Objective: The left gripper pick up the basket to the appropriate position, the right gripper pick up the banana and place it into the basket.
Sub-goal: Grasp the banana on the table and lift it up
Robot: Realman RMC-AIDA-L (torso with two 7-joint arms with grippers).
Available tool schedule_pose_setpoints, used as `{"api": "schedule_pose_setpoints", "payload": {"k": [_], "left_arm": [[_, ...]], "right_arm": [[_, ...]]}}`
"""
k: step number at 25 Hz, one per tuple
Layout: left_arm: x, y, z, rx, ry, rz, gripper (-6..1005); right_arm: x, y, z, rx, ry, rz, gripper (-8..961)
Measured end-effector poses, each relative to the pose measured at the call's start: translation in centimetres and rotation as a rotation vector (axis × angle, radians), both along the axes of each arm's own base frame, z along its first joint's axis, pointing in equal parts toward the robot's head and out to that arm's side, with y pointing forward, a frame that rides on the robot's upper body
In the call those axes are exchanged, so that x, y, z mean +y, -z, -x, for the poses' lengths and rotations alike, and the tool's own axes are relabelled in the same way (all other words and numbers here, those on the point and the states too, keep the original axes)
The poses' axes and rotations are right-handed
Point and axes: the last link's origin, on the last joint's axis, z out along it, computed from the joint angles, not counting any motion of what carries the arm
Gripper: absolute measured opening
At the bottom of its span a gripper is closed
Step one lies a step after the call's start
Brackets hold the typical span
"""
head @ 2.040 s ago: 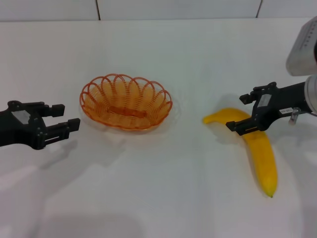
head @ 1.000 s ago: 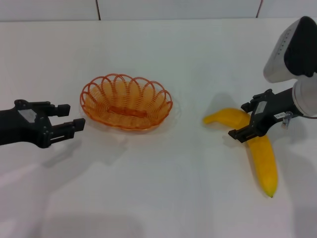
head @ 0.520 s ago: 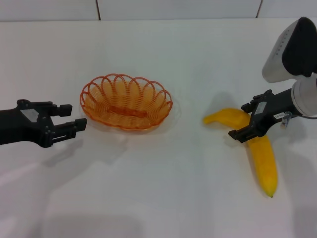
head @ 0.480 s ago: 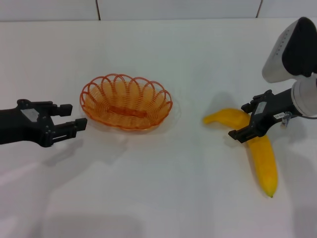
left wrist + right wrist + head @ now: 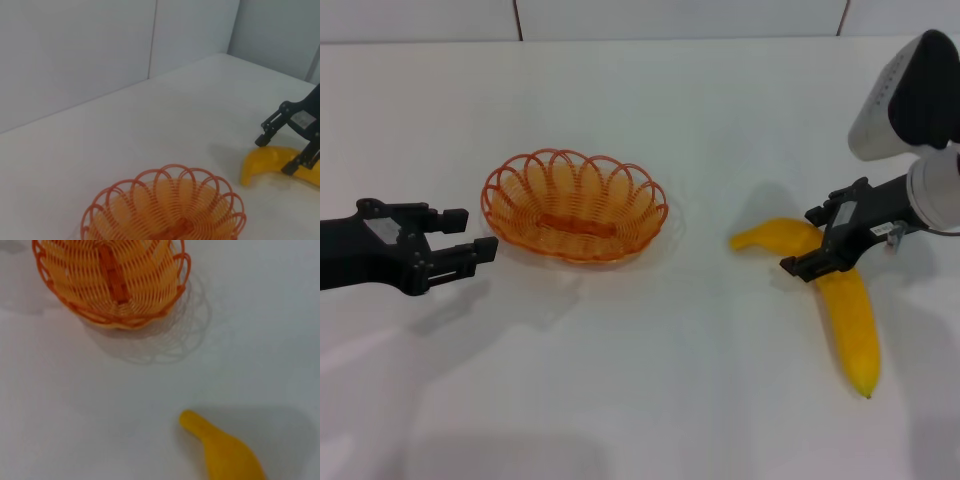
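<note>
Since two seconds back my left gripper [image 5: 475, 232] has crept, jaws half open, near the basket [image 5: 575, 205], while my right gripper [image 5: 820, 239] straddles the banana [image 5: 840, 300] near its stem end, risking pivoting or slipping.

Bare lab-like test bench, plain white table [image 5: 640, 400], grey panelled wall [image 5: 75, 50]

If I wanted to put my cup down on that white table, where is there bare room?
The table lies bare along the near edge, and in the strip between the basket and the banana. The far side behind the basket is bare too. It is crowded where the left hand nears the basket and the right hand straddles the banana.
</note>
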Motion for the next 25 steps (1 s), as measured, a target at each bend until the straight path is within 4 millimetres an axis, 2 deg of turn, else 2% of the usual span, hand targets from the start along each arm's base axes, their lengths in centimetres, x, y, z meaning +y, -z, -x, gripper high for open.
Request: {"api": "schedule_pose_setpoints", "payload": {"k": [5, 10, 21, 25], "left_arm": [[0.0, 0.0, 0.0, 0.0, 0.0, 0.0, 523], [0.0, 0.03, -0.1, -0.004, 0.002, 0.001, 523], [0.01, 0.03, -0.16, -0.007, 0.004, 0.002, 523], [0.01, 0.02, -0.16, -0.007, 0.004, 0.002, 523]], "right_arm": [[0.15, 0.04, 0.06, 0.004, 0.015, -0.004, 785], [0.09, 0.12, 0.09, 0.001, 0.017, 0.006, 640], [0.12, 0.15, 0.0, -0.012, 0.015, 0.004, 650], [0.11, 0.17, -0.01, -0.009, 0.025, 0.0, 626]]}}
